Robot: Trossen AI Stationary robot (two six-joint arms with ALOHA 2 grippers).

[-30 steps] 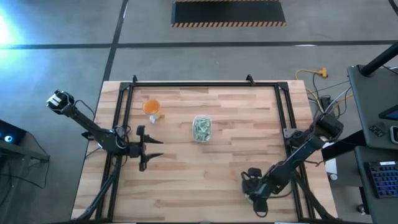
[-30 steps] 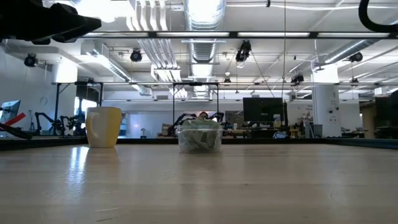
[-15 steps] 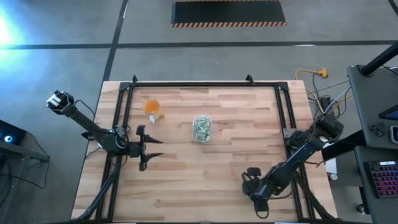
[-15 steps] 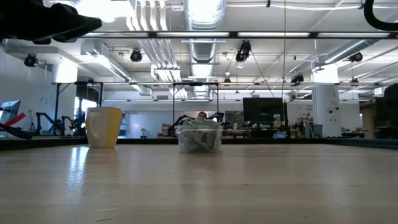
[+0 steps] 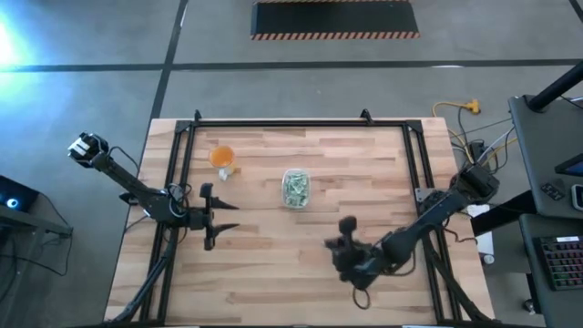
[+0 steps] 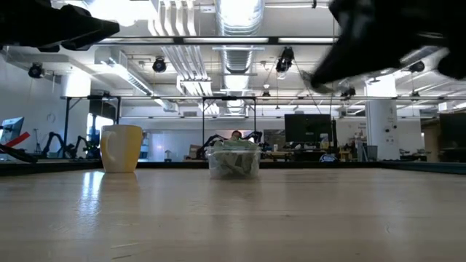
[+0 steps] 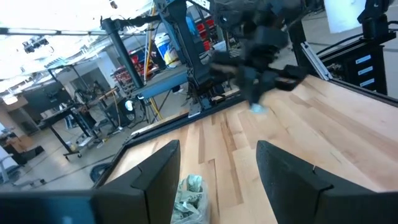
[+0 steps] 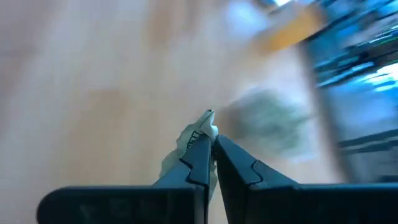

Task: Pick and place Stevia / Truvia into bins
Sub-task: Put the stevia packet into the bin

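Right wrist view: right pincer [image 8: 211, 149] pressed together on 1 pale sachet [image 8: 194, 138], held by its edge only. Risk: arm looks to be swinging fast, so the thin paper could slip out or flutter off short of the clear bin [image 5: 294, 189]. Bin sits mid-desk [image 5: 273, 273], well apart from that pincer, already heaped w/ green-white sachets; a sloppy drop may slide off the pile. Orange cup [image 5: 221, 157] nearby; contents can't tell. Left pincer [image 5: 217, 217] spread, empty, waiting at desk's left.
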